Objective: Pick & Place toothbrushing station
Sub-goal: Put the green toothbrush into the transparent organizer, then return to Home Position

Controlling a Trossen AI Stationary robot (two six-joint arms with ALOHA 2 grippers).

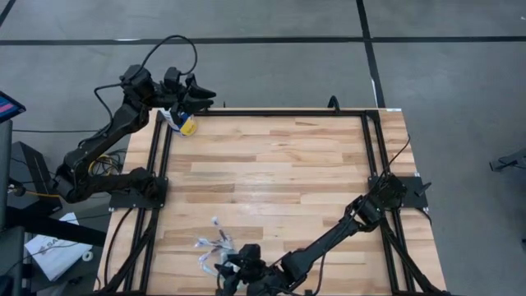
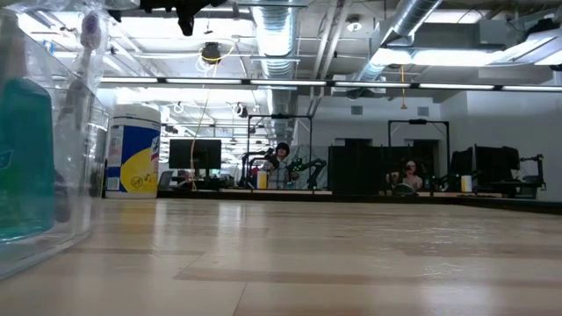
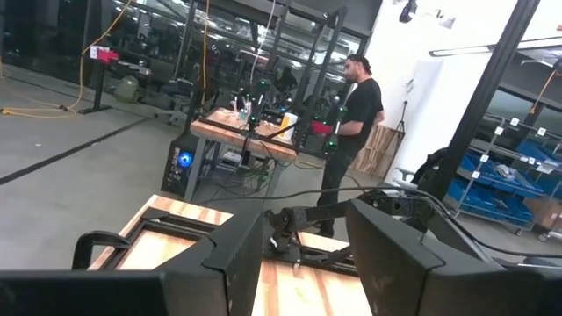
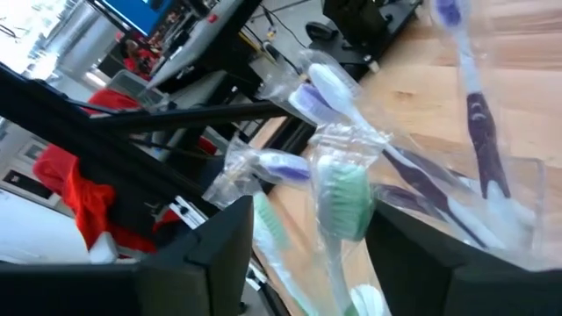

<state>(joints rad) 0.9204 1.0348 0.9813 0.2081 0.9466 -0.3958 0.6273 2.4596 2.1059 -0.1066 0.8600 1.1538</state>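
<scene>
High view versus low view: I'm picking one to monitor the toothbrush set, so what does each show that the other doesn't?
Only the high view shows both arms: the right gripper open at the wrapped toothbrushes near the table's front edge, the left gripper waiting at the far left corner.

Only the low view shows the see-through holder close up, with teal contents and a purple-headed brush, plus the room behind.

Both show the wooden table and the yellow-labelled canister.

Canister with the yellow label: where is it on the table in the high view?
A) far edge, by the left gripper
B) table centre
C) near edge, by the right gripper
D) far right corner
A: the canister stands at the far edge just beside the left gripper, while the toothbrushes lie at the near edge by the right gripper.
</scene>
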